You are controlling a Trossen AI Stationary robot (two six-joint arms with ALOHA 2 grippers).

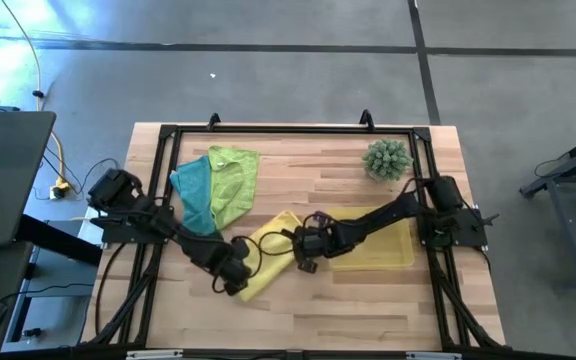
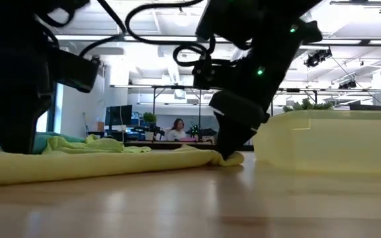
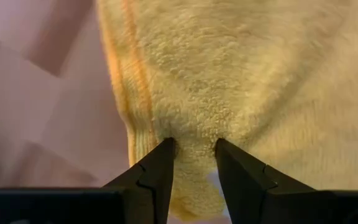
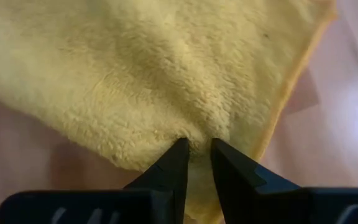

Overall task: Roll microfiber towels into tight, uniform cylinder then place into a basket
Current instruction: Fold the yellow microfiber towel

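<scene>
Yellow towel lies flat on the wooden table, just beside the basket and near the table's middle, with both arms bent down over it. The left gripper sits at the towel's near corner; in its wrist view the two fingers are closed on a small fold of yellow pile beside the stitched hem, with cloth bunched between them. The right gripper has the opposite corner, the one nearest the basket, and its fingers pinch a narrower tuck of the same cloth close to the edge. Holding two corners of one side this way makes sense for the job: it lets the arms keep that edge straight and taut so the roll can start even across its width, not skewed.

From the low view the towel seems only slightly lifted at the right gripper's corner, where a small lip of cloth curls up, though the angle is too flat to be sure how much is off the wood. No roll has formed yet, so I judge this to be the start of the first towel.

Two more cloths, the teal towel and the green towel, lie crumpled together toward the far left. A spiky plant stands at the far right corner. The basket holds nothing.
</scene>
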